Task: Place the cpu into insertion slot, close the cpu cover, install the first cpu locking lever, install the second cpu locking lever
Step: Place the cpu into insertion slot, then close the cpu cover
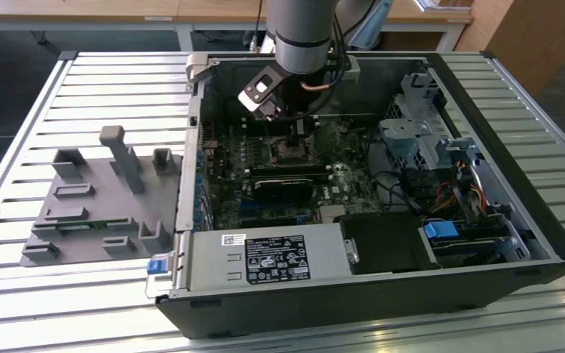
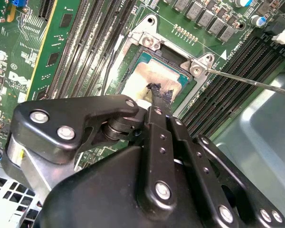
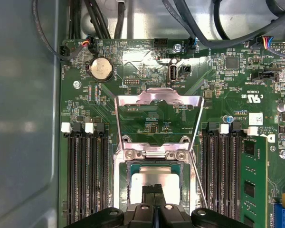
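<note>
The cpu [image 3: 154, 179], a pale silvery square, lies flat in the insertion slot [image 3: 154, 154] on the green motherboard. In the second wrist view the cpu [image 2: 149, 76] sits inside the slot's metal rim [image 2: 147, 40]. The cpu cover [image 3: 156, 98], a silvery frame with a square window, stands flipped open behind the slot. My gripper [image 3: 155, 191] is right over the chip with its fingers shut together, the tips [image 2: 157, 93] touching or nearly touching its top. A thin locking lever [image 2: 247, 81] sticks out beside the slot, unlatched [image 3: 198, 183]. In the exterior view my gripper [image 1: 297, 136] reaches down into the open case.
Black memory slots [image 3: 85, 180] flank the socket on both sides, with a green card [image 3: 254, 180] beyond one bank. A coin battery [image 3: 100, 69] and cables sit past the cover. A power supply [image 1: 263, 257], a drive cage [image 1: 420, 140] and a grey fixture plate [image 1: 96, 198] surround the work area.
</note>
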Robot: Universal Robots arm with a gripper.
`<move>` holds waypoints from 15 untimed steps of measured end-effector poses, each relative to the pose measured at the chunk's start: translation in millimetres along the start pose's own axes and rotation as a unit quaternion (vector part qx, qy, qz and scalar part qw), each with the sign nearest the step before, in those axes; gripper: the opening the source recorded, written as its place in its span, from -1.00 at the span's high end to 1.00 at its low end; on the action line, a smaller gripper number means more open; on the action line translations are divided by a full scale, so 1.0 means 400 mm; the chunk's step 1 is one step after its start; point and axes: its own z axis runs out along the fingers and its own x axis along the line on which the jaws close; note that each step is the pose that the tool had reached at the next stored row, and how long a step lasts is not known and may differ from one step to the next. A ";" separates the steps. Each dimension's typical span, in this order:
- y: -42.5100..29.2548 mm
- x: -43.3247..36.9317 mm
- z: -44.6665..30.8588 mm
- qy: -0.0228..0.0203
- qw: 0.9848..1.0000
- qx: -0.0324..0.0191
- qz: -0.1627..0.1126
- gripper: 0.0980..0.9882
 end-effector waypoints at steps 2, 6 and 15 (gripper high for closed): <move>0.000 0.000 -0.001 0.000 1.000 0.000 0.000 0.96; 0.000 0.000 -0.004 0.000 1.000 0.000 0.000 0.96; 0.000 0.000 -0.019 0.000 1.000 0.000 0.000 0.96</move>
